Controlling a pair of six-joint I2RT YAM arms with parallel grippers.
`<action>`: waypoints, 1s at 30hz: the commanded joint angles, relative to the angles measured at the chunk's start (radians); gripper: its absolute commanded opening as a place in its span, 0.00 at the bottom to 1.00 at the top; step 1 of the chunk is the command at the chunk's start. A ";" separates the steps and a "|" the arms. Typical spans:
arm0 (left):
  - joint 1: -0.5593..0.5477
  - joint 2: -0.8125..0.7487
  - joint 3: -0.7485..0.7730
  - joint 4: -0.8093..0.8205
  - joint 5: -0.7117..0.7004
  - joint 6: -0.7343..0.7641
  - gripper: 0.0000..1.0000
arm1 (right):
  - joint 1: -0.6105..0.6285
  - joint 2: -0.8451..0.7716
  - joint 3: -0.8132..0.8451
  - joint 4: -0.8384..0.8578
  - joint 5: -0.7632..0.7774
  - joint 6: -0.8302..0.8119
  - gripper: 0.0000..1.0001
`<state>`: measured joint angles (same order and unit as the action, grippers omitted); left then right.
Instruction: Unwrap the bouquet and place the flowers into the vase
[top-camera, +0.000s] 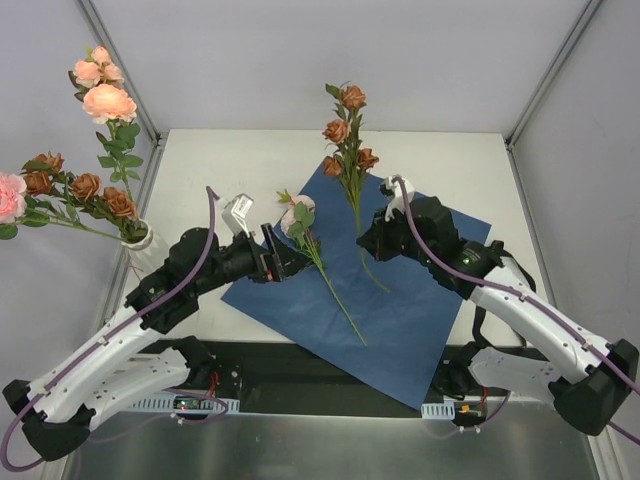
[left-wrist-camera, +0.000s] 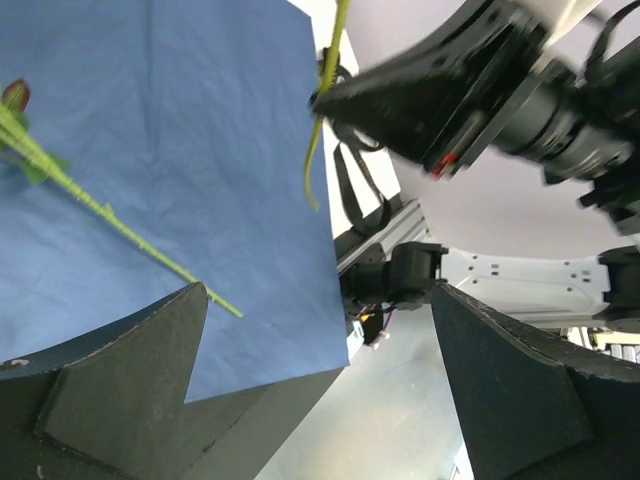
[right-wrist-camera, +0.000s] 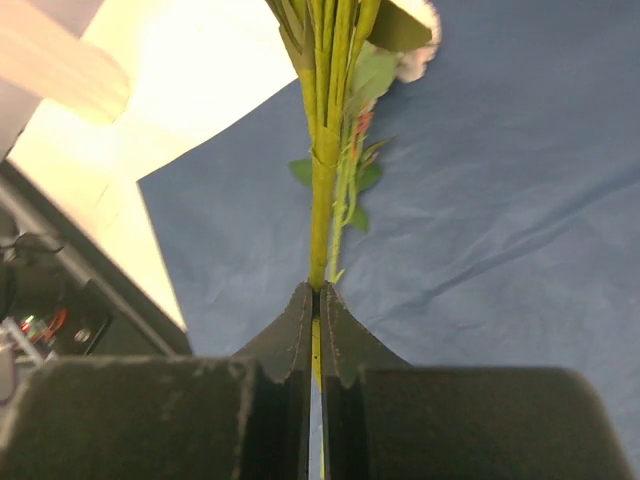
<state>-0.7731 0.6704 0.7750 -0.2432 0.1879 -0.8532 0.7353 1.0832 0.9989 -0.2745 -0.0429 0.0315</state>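
The vase (top-camera: 140, 238) stands at the counter's (top-camera: 450, 160) left edge and holds pink and rust-orange flowers (top-camera: 88, 187). The right jaws are closed on a rust-orange spray (top-camera: 345, 130) above the blue paper (top-camera: 400, 320), with its blooms toward the far edge. A pink rose (top-camera: 298, 214) lies on the paper, its stem running toward the near edge. The left jaws are wide open and empty beside its bloom.

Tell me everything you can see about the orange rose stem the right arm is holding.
The rust-orange rose stem is a thin green spray, stalks bundled lower down, with four small rust blooms and dark leaves; it looks artificial. The right gripper is shut on its lower stalk, a short tail hanging past it. It points toward the far edge of the table, over the blue paper.
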 joint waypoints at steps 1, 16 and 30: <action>-0.003 0.080 0.130 0.077 0.036 0.077 0.91 | 0.033 -0.100 -0.058 0.074 -0.143 0.076 0.01; -0.002 0.259 0.176 0.239 0.119 0.043 0.66 | 0.292 -0.192 -0.118 0.051 0.034 0.139 0.01; 0.000 0.242 0.145 0.240 0.113 0.029 0.33 | 0.380 -0.161 -0.083 0.044 0.092 0.131 0.01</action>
<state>-0.7727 0.9379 0.9230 -0.0490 0.2844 -0.8284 1.0988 0.9157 0.8795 -0.2546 0.0208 0.1566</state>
